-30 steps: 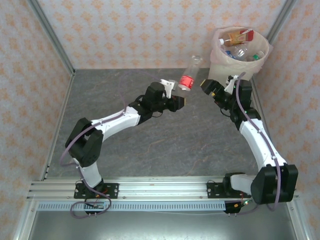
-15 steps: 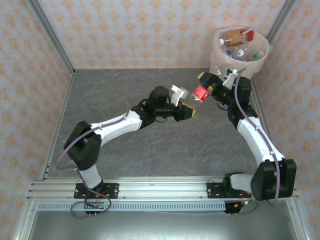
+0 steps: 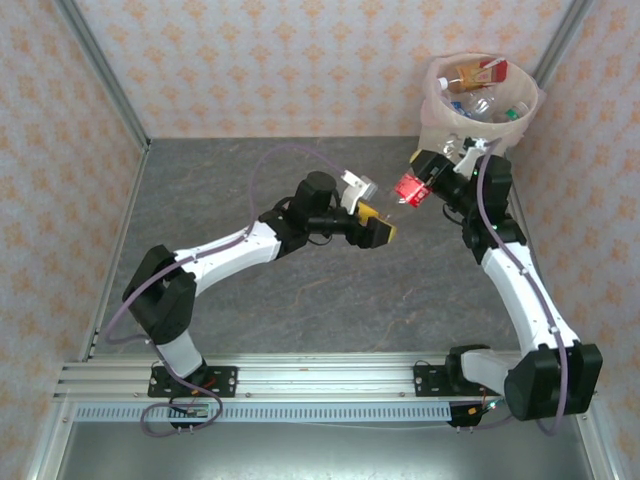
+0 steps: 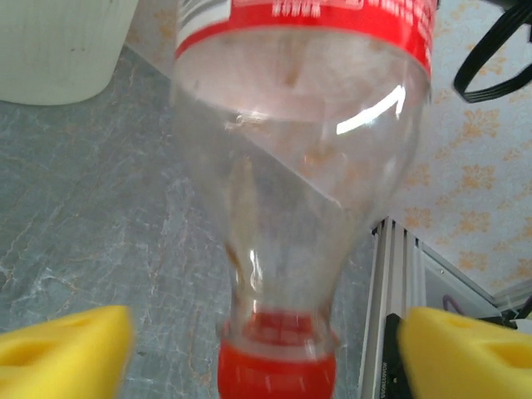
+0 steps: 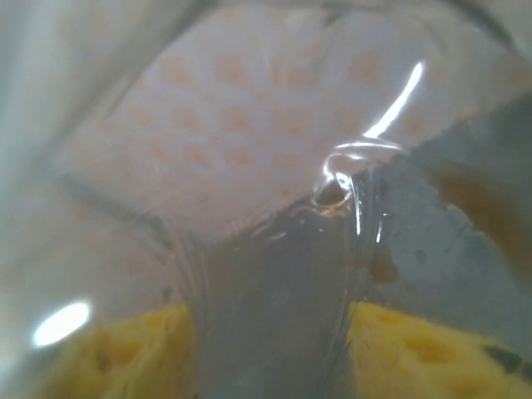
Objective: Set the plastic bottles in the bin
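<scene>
While the right gripper (image 3: 416,182) pinches a clear, red-labelled plastic bottle (image 3: 405,190) between its pads, the bottle hangs above the grey table (image 3: 250,170) near the bin (image 3: 436,122) — its red cap (image 4: 277,368) towards the left gripper (image 3: 377,224), whose yellow pads (image 4: 465,349) stand spread wide, clear of it. More bottles (image 3: 482,96) lie inside the bin.

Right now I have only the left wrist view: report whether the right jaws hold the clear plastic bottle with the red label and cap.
Observer: Yes, the right wrist view shows the clear plastic bottle pinched between the right jaws' yellow pads.
Operator: Give me the bin's position.
Observer: Top view: the round cream bin with its pink bag stands just beyond the right arm, far right corner.
Operator: State its contents.
Observer: Several bottles lie inside.
</scene>
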Action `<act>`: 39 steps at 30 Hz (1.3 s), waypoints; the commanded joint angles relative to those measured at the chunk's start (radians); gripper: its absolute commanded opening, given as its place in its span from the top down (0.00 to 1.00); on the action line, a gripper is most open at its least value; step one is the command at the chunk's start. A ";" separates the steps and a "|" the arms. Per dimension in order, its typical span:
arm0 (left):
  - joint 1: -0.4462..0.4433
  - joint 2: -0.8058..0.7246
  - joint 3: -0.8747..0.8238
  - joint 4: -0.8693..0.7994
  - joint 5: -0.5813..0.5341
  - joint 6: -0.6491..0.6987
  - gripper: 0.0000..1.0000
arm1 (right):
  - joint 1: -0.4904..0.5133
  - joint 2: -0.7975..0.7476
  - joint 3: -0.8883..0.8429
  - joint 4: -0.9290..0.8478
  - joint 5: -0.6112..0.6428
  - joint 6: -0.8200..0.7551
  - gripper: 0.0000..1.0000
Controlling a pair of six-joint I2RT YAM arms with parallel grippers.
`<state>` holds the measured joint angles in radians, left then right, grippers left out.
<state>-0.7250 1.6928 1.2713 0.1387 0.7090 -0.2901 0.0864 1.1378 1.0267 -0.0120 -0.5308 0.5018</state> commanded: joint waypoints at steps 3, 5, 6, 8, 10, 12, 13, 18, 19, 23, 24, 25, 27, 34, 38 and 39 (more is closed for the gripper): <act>0.008 -0.135 -0.090 0.038 -0.157 -0.004 0.00 | -0.001 -0.051 0.153 -0.173 0.419 -0.213 0.59; 0.012 -0.170 -0.125 0.046 -0.234 -0.015 0.00 | -0.001 -0.037 0.206 -0.188 0.517 -0.291 0.58; 0.012 -0.188 -0.143 0.047 -0.278 -0.019 0.00 | -0.001 -0.024 0.232 -0.188 0.581 -0.327 0.58; 0.012 -0.215 -0.177 0.051 -0.344 -0.028 0.00 | -0.002 0.015 0.288 -0.171 0.713 -0.394 0.57; 0.013 -0.244 -0.217 0.070 -0.393 -0.038 0.00 | -0.007 0.072 0.353 -0.118 0.833 -0.465 0.57; 0.012 -0.269 -0.255 0.087 -0.426 -0.043 0.00 | -0.014 0.134 0.431 -0.083 0.895 -0.516 0.57; 0.012 -0.282 -0.271 0.091 -0.445 -0.044 0.00 | -0.017 0.170 0.486 -0.075 0.911 -0.538 0.58; 0.012 -0.334 -0.342 0.109 -0.520 -0.033 0.00 | -0.040 0.364 0.716 -0.020 0.973 -0.613 0.57; 0.013 -0.340 -0.351 0.111 -0.532 -0.030 0.00 | -0.047 0.404 0.732 0.028 0.973 -0.623 0.57; 0.014 -0.350 -0.359 0.099 -0.549 -0.015 0.00 | -0.053 0.603 0.908 0.092 0.969 -0.684 0.59; 0.015 -0.351 -0.360 0.096 -0.551 -0.013 0.00 | -0.053 0.660 0.973 0.081 0.979 -0.714 0.60; 0.016 -0.353 -0.362 0.095 -0.554 -0.013 0.00 | -0.052 0.727 1.048 0.086 1.007 -0.757 0.59; 0.015 -0.360 -0.371 0.100 -0.561 -0.015 0.00 | -0.053 0.843 1.183 0.095 1.084 -0.871 0.60; 0.019 -0.367 -0.398 0.119 -0.585 -0.024 0.00 | -0.054 0.969 1.295 0.174 1.112 -1.099 0.69; 0.021 -0.360 -0.395 0.122 -0.578 -0.027 0.00 | -0.016 0.965 1.161 0.425 1.132 -1.324 0.64; 0.023 -0.360 -0.395 0.122 -0.578 -0.028 0.00 | -0.008 0.967 1.114 0.504 1.140 -1.382 0.62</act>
<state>-0.7124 1.3453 0.8795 0.2211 0.1505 -0.3199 0.0452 2.1246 2.2101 0.2379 0.5674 -0.6605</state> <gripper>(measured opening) 0.993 0.485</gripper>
